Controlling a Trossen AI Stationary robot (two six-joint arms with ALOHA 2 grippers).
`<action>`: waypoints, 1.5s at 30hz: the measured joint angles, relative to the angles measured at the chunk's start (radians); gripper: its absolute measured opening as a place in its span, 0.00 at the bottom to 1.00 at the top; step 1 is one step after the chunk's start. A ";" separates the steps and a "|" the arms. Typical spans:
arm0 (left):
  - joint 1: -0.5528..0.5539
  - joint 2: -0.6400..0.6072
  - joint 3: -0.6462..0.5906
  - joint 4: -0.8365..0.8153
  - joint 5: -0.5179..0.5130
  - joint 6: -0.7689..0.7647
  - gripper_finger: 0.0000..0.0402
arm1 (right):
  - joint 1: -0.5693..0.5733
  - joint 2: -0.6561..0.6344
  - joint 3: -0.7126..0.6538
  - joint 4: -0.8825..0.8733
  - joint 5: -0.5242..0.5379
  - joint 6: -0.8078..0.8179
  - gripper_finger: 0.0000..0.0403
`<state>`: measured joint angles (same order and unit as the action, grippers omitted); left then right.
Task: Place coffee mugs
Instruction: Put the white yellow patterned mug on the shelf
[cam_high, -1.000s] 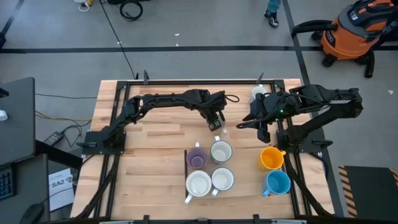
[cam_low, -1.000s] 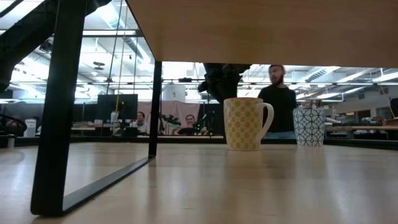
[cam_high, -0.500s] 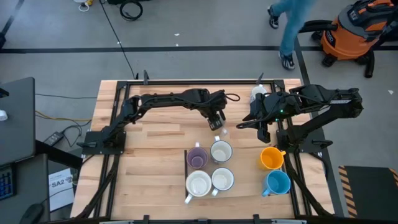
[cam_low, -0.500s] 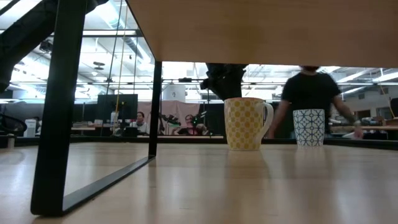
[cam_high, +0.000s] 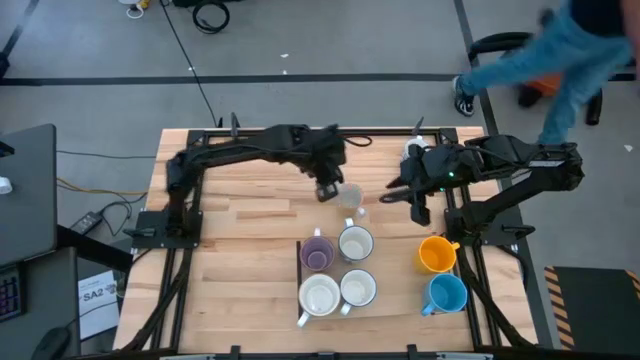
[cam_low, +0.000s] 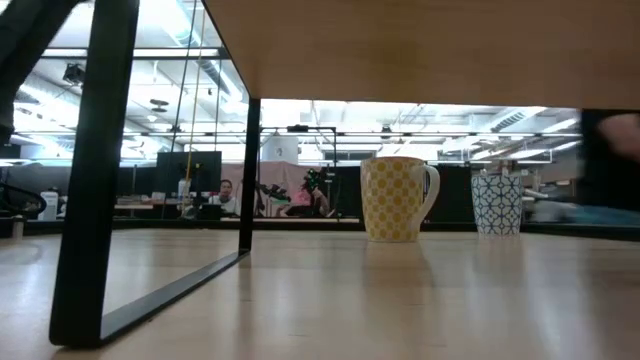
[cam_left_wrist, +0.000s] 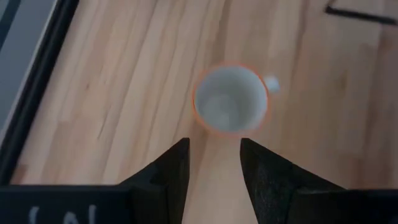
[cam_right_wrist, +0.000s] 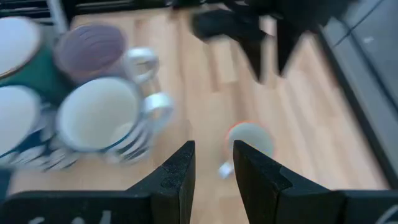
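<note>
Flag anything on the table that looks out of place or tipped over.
Nothing is tipped or spilled. One small mug stands upright on its own, apart from the cluster of four mugs, just ahead of the open, empty left gripper. The orange mug and blue mug sit separately on the right.

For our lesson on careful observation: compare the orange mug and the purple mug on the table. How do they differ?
The orange mug is orange inside and out; the purple mug has a purple inside. The orange mug stands at the table's right edge beside the blue mug; the purple mug sits in the central cluster, touching pale mugs. Both stand upright, open side up, and are unheld.
</note>
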<state>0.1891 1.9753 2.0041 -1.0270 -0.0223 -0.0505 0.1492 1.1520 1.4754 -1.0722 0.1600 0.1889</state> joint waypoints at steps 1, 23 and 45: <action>-0.005 -0.026 0.000 -0.029 0.000 0.011 0.37 | -0.014 0.002 0.000 0.011 0.010 -0.019 0.29; -0.138 -0.182 -0.001 -0.258 -0.030 0.121 0.37 | -0.353 0.294 0.000 0.085 -0.050 -0.385 0.29; -0.015 -0.733 -0.990 0.360 -0.028 0.089 0.37 | -0.414 0.424 0.000 0.123 -0.161 -0.428 0.29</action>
<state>0.1742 1.2422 1.0142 -0.6669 -0.0502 0.0385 -0.2649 1.5764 1.4757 -0.9495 -0.0012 -0.2394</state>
